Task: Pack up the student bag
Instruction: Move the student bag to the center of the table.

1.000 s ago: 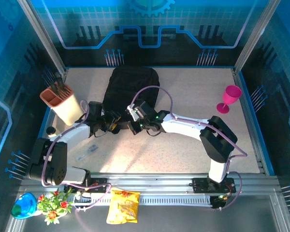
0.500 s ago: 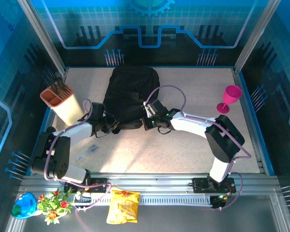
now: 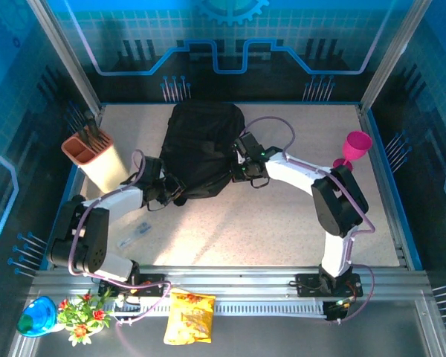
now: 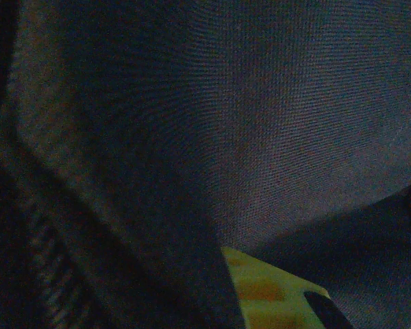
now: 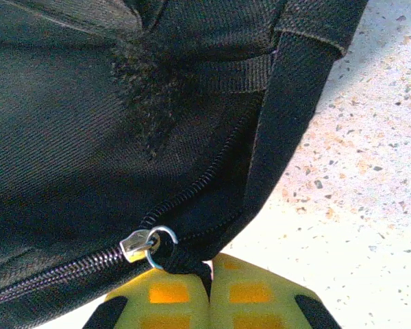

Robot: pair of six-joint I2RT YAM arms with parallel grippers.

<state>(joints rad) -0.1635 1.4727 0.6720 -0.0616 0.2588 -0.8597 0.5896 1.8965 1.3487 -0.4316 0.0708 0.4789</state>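
right hand [image 5: 209, 301] tight on student bag [image 3: 201, 141] zipper tab [image 5: 185, 262]; left hand [image 3: 174, 195]: grip unclear

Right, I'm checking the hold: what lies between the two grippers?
In the top view, the student bag's black lower edge spans from the left gripper to the right gripper.

**Robot test cell, lab-type rig**

Left arm [image 3: 115, 199] and right arm [image 3: 297, 172] bolted to an aluminium rail [image 3: 238, 281] at their bases. Speckled table [image 3: 230, 230] ahead of them, boxed by metal posts [image 3: 65, 52] and blue printed wall panels [image 3: 282, 37]. Probably a demo booth.
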